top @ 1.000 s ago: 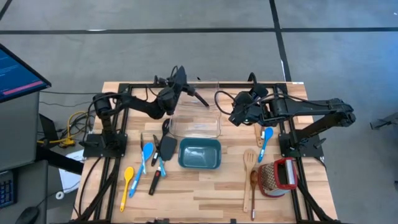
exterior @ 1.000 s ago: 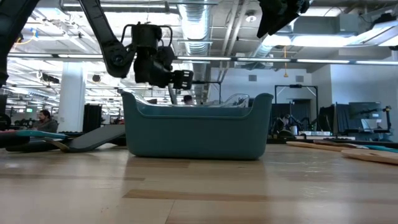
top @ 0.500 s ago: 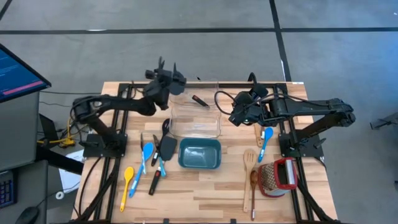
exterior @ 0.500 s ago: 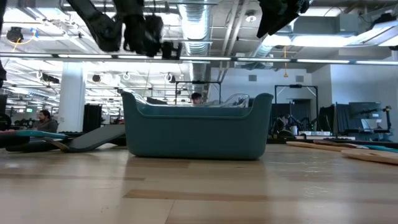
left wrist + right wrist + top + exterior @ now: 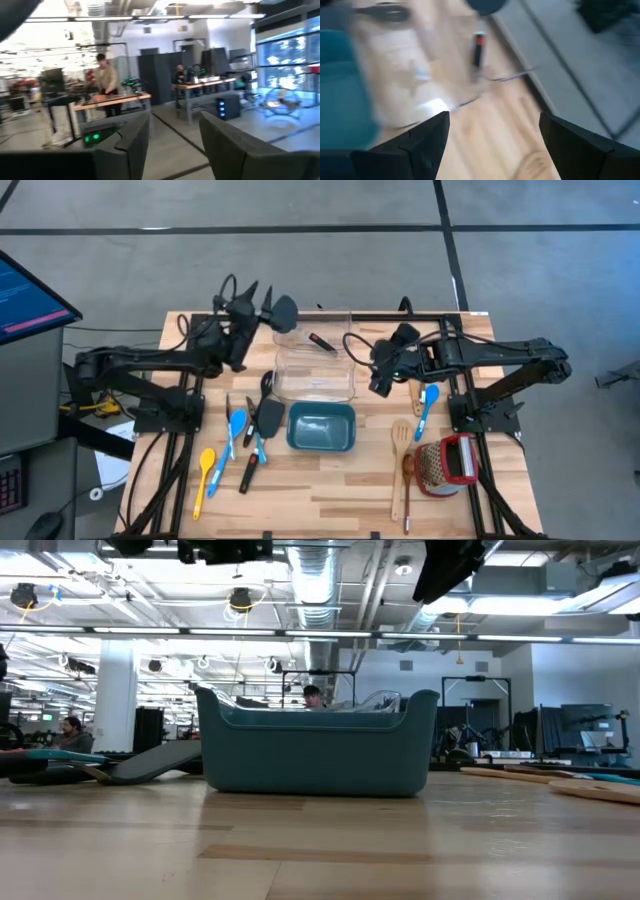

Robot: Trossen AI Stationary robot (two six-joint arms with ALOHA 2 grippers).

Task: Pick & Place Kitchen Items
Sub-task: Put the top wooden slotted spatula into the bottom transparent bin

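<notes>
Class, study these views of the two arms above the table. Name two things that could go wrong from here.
The open right gripper hangs near the clear rectangular container; swinging sideways while low, it might knock that wall. The crowded blue, yellow and black utensils beside the teal tub touch each other, so the part-open left gripper may drag a neighbour.

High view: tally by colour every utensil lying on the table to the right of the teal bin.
Blue spoon: 1
Pale wooden utensils: 2
Brown wooden spoon: 1
Red-and-silver grater: 1
Total: 5
</notes>
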